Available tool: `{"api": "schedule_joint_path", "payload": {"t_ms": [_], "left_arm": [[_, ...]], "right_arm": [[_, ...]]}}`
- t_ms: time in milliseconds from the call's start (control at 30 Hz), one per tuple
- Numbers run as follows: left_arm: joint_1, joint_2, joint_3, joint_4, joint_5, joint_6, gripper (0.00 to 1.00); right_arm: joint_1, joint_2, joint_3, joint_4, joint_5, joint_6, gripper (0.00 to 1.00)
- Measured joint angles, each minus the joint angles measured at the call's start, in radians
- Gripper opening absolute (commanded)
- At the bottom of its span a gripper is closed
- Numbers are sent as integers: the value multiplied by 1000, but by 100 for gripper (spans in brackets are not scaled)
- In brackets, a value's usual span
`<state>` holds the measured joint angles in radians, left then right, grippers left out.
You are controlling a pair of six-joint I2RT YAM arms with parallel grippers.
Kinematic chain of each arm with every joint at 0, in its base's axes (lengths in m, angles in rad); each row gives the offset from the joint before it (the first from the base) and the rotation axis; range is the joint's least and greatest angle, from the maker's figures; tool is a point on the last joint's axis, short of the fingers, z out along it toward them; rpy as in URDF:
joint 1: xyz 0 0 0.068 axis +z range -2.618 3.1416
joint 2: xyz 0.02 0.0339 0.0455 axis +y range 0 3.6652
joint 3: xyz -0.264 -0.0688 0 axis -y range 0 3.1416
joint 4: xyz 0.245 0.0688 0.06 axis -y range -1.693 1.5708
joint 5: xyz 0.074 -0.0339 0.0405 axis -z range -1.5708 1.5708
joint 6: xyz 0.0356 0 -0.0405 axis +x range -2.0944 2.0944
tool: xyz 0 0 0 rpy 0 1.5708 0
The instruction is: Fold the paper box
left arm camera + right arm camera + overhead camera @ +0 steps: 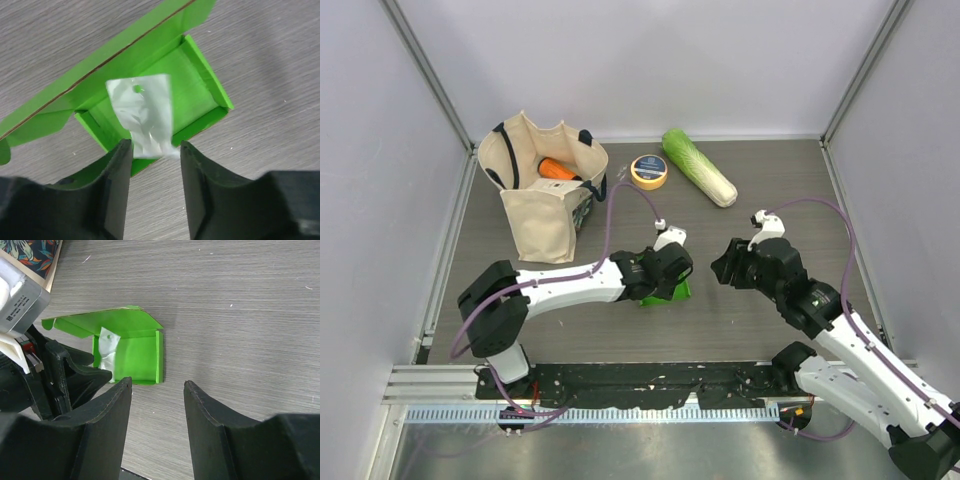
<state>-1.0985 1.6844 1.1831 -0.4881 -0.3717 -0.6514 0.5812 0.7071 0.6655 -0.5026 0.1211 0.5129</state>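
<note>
**Tray formed, lid open: closing comes next**

At mid-table your left gripper [156,150] hovers over the paper box [190,70]. Its jaws are spread, and the end of a clear plastic slip [142,107] lies between them; you cannot tell whether they touch it. The tray walls stand up and the lid flap [100,65] lies open, so you likely need to settle the slip inside, then swing the lid over. Further right, your right gripper [157,390] waits near the box, jaws spread, empty. The table [720,320] is dark wood grain, enclosed by pale walls [620,60].
</note>
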Motion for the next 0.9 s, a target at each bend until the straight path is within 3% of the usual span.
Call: {"api": "schedule_joint_path", "payload": {"t_ms": [67,233,367,433,533,700,900], "left_arm": [[0,0,-6,0,-17,20,62],[0,-48,-67,19,-36,51,63],[3,-211,-187,52,-28,60,56],[19,-318,-263,80,-9,65,59],[109,-451,-364,124,63,74,68],[335,-518,-447,195,193,69,71],[358,-494,-446,288,304,95,67]], "right_arm": [[0,10,-2,14,0,-6,51],[0,77,-45,121,-18,-30,50],[0,152,-132,267,-62,-86,47],[0,194,-159,348,-100,-124,46],[0,271,-165,480,-163,-185,48],[-1,365,-167,667,-225,-272,48],[-3,447,-166,736,-262,-364,48]]}}
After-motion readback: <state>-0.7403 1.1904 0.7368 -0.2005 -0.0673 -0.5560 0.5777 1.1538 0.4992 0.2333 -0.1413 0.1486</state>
